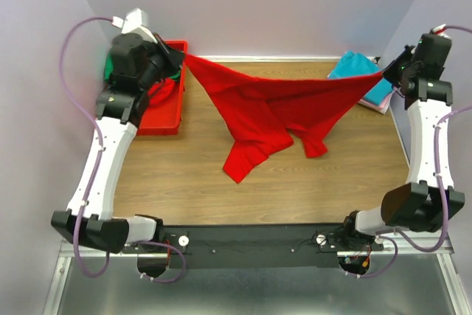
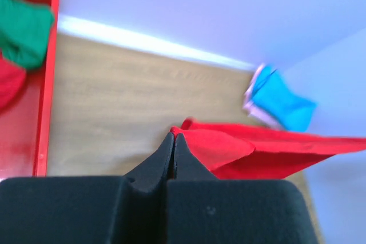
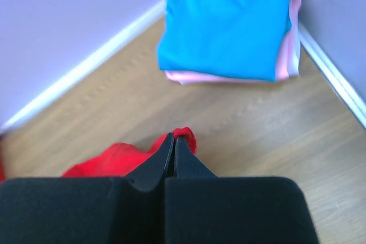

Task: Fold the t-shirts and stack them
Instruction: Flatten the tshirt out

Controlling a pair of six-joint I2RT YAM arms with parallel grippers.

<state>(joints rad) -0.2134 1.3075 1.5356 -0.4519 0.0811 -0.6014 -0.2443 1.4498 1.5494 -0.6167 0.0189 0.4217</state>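
Observation:
A bright red t-shirt (image 1: 273,112) hangs stretched above the wooden table between both arms, its lower part drooping to the tabletop. My left gripper (image 1: 183,57) is shut on the shirt's left corner near the red bin; the left wrist view shows its jaws (image 2: 173,136) pinched on red cloth (image 2: 251,150). At the far right my right gripper (image 1: 383,73) is shut on the other corner, where red cloth (image 3: 114,161) bunches at the closed tips (image 3: 174,136). A folded teal t-shirt (image 3: 229,24) lies on a pink one (image 3: 289,55) in the back right corner.
A red plastic bin (image 1: 166,112) stands at the back left and holds a green t-shirt (image 2: 26,27) and more red cloth (image 2: 8,81). Lilac walls close in the table on three sides. Bare wood (image 1: 177,182) shows in front of the hanging shirt.

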